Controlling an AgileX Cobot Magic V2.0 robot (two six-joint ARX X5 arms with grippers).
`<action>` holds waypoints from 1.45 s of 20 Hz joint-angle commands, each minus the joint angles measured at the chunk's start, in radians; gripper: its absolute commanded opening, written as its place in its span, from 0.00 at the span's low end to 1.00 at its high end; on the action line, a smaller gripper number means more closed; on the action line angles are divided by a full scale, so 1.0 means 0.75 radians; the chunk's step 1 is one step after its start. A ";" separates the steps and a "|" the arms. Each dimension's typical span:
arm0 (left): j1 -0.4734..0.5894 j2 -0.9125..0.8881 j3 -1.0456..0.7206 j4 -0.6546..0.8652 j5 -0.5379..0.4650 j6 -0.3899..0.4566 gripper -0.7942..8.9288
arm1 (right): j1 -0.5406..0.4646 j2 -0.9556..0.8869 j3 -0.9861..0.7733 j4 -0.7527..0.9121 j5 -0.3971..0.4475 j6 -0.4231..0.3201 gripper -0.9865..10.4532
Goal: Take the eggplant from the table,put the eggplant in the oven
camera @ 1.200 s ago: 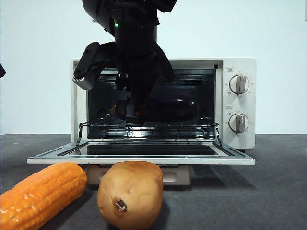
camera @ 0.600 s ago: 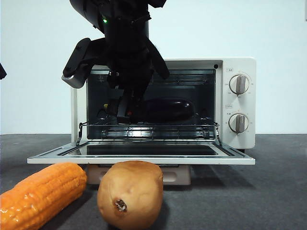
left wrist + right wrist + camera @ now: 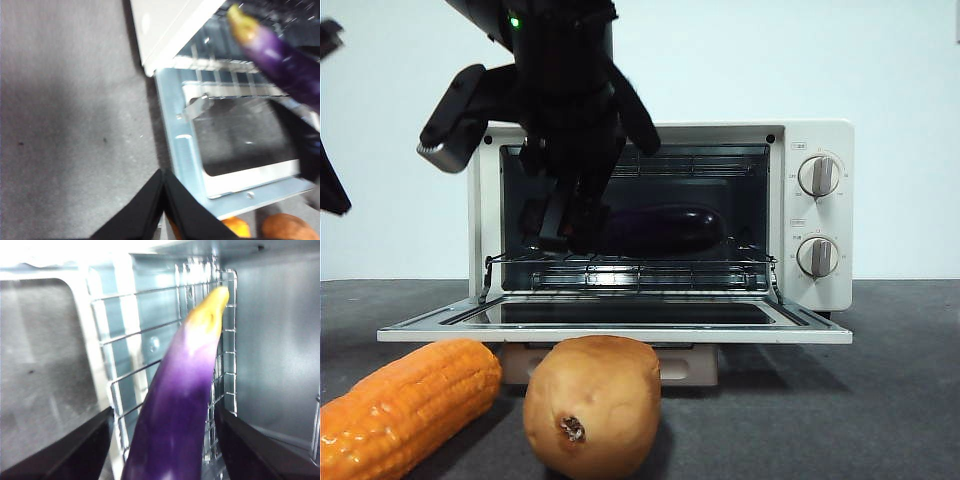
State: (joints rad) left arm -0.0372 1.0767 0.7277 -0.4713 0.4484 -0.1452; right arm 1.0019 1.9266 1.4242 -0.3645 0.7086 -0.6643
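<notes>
Eggplant lies on the wire rack inside the oven. Right end effector sits spread wide around its end, not gripping. Pulling out crooked, a jaw might snag the eggplant and roll it off. Left end effector comes down, pinched together.

A ridged orange corn cob lies at the front left, just beside a rounded tan-brown potato with a dark spot.
</notes>
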 commanded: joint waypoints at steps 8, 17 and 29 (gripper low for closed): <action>-0.008 0.424 0.006 0.066 0.063 0.002 0.09 | 0.216 -0.660 0.031 -0.211 -0.006 0.283 0.11; -0.096 0.594 0.006 0.065 0.092 0.013 0.09 | 0.242 -1.097 0.031 -0.213 -0.004 0.384 0.09; -0.083 0.760 0.006 0.095 0.479 0.190 0.09 | 0.242 -1.309 0.031 -0.222 -0.002 0.383 0.09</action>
State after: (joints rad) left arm -0.1013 1.6230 0.7273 -0.4118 0.7643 -0.0391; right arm 1.1706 0.9367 1.4246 -0.5350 0.7044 -0.3908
